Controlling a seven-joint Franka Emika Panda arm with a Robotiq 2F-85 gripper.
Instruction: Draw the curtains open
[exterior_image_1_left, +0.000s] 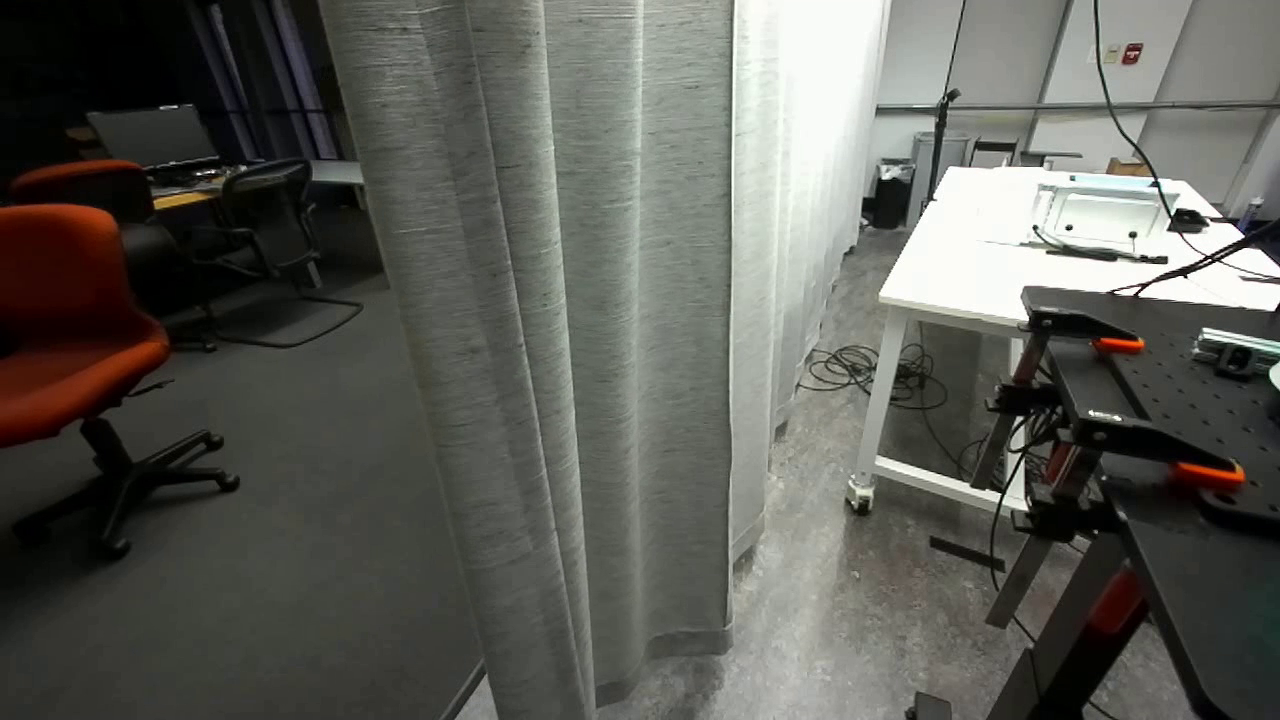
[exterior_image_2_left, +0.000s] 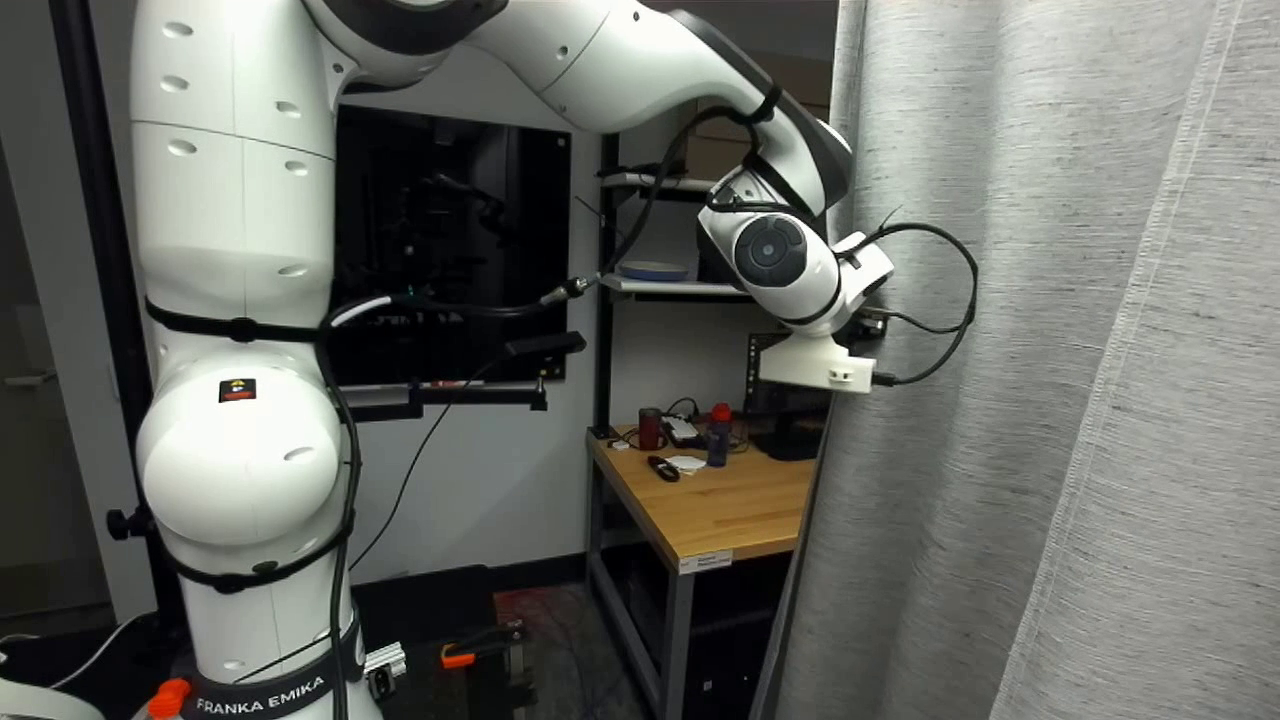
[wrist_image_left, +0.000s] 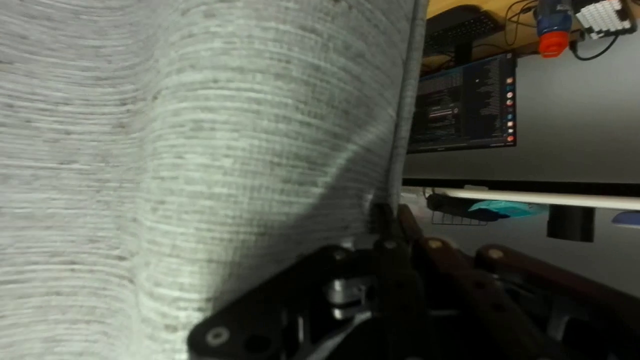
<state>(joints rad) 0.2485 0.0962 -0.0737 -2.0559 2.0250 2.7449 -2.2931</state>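
Note:
The curtain (exterior_image_1_left: 620, 330) hangs in tall grey-white pleats in an exterior view, between a carpeted area and a hard floor. In an exterior view the curtain (exterior_image_2_left: 1000, 420) also fills the right side, with the arm's hand at its left edge. In the wrist view the curtain (wrist_image_left: 240, 130) covers the left and middle. My gripper (wrist_image_left: 396, 217) is shut on the curtain's free edge, which runs in between the two fingertips. In an exterior view the fingers are hidden behind the hand's white mount and cable.
A wooden desk (exterior_image_2_left: 740, 500) with a bottle, mug and monitor stands behind the curtain edge. Shelves (exterior_image_2_left: 680, 288) are above it. A white table (exterior_image_1_left: 960, 250) and a black clamped bench (exterior_image_1_left: 1160, 400) stand right of the curtain. An orange chair (exterior_image_1_left: 70, 310) stands left of it.

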